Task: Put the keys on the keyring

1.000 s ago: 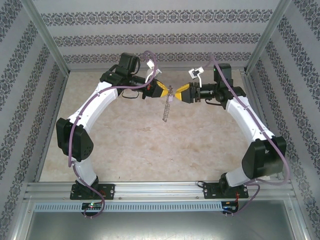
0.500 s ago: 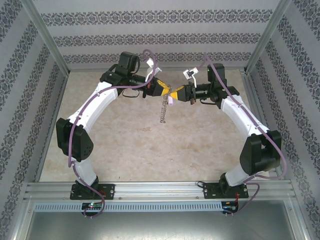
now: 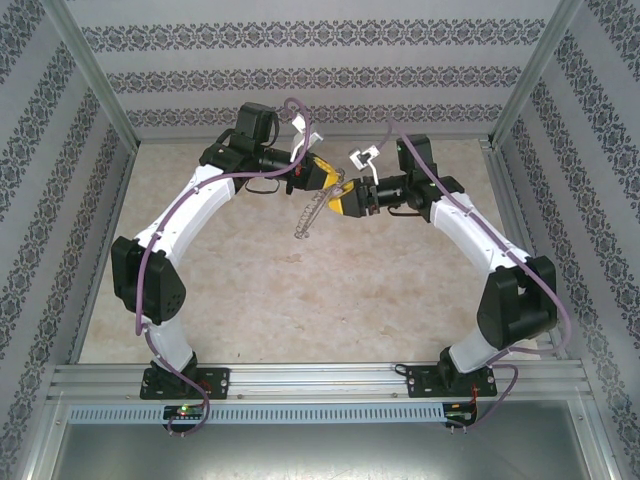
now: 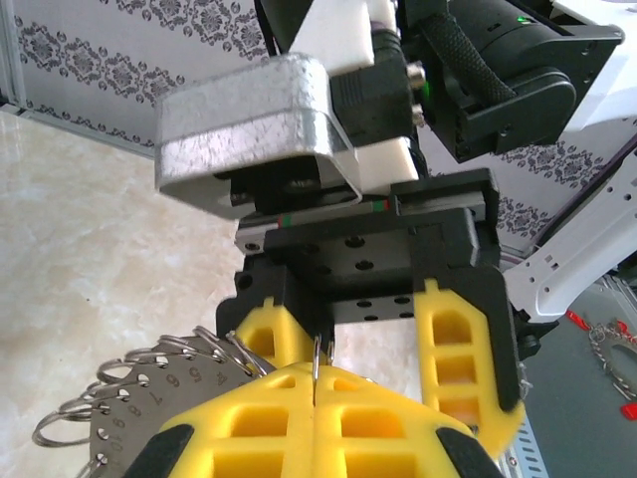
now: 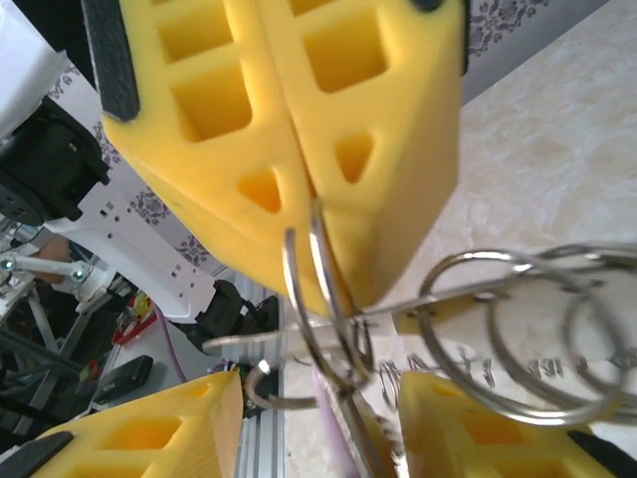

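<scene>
One keyring (image 3: 311,215) pinched, apparently, in the left end effector (image 4: 315,398).

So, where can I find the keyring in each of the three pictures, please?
Top external: the keyring is at the centre, hanging down-left from the left gripper.
Left wrist: the keyring is at lower left, beside the left gripper at the bottom edge.
Right wrist: the keyring is at centre and right, under the left gripper at the top.
Shared landmark: the left gripper's shut yellow fingers, pinching the keyring.
</scene>
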Tool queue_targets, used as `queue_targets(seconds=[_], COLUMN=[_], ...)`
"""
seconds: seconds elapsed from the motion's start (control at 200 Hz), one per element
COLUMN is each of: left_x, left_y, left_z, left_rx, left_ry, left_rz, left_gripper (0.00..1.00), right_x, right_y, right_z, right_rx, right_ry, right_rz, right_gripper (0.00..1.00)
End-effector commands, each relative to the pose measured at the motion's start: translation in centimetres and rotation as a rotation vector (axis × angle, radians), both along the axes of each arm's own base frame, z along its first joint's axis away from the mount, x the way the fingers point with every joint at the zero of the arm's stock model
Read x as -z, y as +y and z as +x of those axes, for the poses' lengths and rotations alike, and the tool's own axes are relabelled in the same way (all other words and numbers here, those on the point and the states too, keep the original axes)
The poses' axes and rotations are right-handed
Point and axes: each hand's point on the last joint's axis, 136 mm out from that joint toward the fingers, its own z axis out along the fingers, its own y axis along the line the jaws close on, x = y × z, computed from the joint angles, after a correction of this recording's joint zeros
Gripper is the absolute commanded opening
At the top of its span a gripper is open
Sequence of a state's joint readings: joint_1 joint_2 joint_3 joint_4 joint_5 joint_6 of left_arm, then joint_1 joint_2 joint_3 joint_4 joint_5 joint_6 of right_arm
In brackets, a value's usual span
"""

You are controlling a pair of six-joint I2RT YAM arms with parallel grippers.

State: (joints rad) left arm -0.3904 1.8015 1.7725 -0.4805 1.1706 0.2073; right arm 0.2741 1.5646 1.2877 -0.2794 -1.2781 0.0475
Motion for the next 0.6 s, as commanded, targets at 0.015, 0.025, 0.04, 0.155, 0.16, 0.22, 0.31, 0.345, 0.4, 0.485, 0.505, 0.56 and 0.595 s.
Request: queue_targets(seconds=[0.015,0.025,0.04,0.155,0.16,0.22,0.31,0.345,0.4,0.485,0.505,0.56,0.595], left_x=[-2.9,-2.9,-2.9,-2.9,-2.9,-3.0,-3.1,-3.1,-3.0,-3.1,-3.1,-3.1,-3.1], left_y=[0.5,0.5,0.4,0.5,0.5,0.5,0.6,0.6,0.6,0.5,0.5,0.6,0.6], left_z=[-1.0,-0.9,-1.0,-1.0,-1.0,-1.2,-1.2,-1.3,-1.2,-1.3,-1.3,-1.2,-1.3], left_rx=[0.017,0.017,0.017,0.016,0.017,0.018,0.016,0.016,0.017,0.017,0.019,0.018,0.018], left_ry=[-0.082,-0.081,-0.082,-0.083,-0.084,-0.085,-0.089,-0.089,-0.086,-0.083,-0.084,-0.083,-0.084], left_rz=[-0.054,-0.054,-0.054,-0.054,-0.055,-0.056,-0.056,-0.057,-0.056,-0.057,-0.058,-0.058,-0.059], left_gripper=[0.00,0.00,0.00,0.00,0.00,0.00,0.00,0.00,0.00,0.00,0.00,0.00,0.00], right_x=[-2.4,-2.6,-2.8,-4.6,-4.6,-5.4,-6.2,-6.5,-6.6,-6.6,-6.6,-6.6,-6.5], right_y=[-2.7,-2.9,-3.1,-3.9,-3.9,-4.0,-3.6,-3.3,-3.0,-2.4,-2.2,-1.9,-1.7], right_z=[-0.3,-0.2,-0.3,-0.2,-0.2,0.0,0.3,0.4,0.6,0.8,0.9,1.1,1.1], right_rx=[0.055,0.060,0.064,0.094,0.094,0.100,0.090,0.084,0.078,0.069,0.067,0.064,0.063], right_ry=[-0.078,-0.083,-0.090,-0.142,-0.142,-0.163,-0.178,-0.188,-0.191,-0.190,-0.191,-0.193,-0.193], right_rz=[0.031,0.032,0.034,0.042,0.042,0.044,0.055,0.056,0.055,0.055,0.055,0.053,0.053], right_gripper=[0.41,0.41,0.41,0.38,0.38,0.36,0.34,0.33,0.33,0.33,0.33,0.33,0.33])
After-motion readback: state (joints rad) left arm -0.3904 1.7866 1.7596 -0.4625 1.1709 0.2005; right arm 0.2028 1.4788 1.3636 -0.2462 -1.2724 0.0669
